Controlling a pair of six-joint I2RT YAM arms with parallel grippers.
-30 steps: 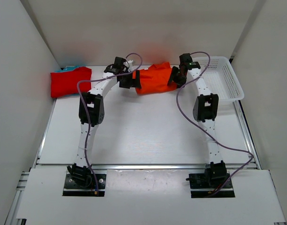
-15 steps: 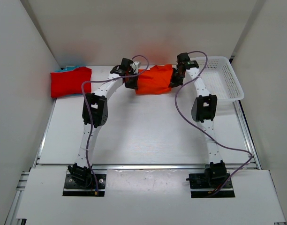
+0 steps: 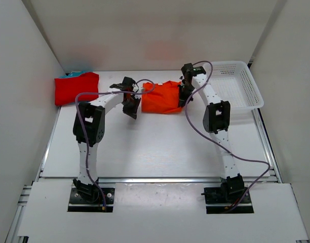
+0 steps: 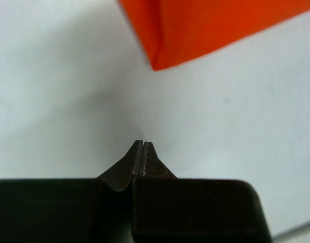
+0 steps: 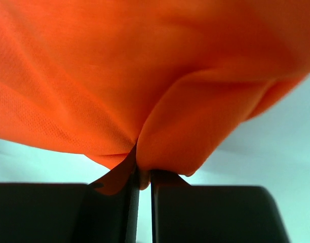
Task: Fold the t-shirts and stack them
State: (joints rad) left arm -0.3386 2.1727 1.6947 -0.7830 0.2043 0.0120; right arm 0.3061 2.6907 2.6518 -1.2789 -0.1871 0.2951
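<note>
The folded orange t-shirt [image 3: 160, 98] lies at the back middle of the table. My right gripper [image 3: 182, 96] is shut on its right edge, and orange cloth [image 5: 160, 101] bunches between the jaws in the right wrist view. My left gripper [image 3: 130, 108] is shut and holds nothing, a little left of the shirt. Ahead of it in the left wrist view shows an orange t-shirt corner [image 4: 195, 30], apart from the fingertips [image 4: 144, 146]. A folded red t-shirt [image 3: 76, 88] lies at the back left on a teal-blue t-shirt [image 3: 80, 72], of which only an edge shows.
A white mesh basket [image 3: 241, 86] stands at the back right, next to the right arm. White walls close in the table [image 3: 160, 147] at the left, back and right. Purple cables loop off both arms.
The left gripper has shut and pulled off the orange shirt, moving left and nearer. The right gripper has closed on the shirt's right edge. The shirt has shifted slightly left.
</note>
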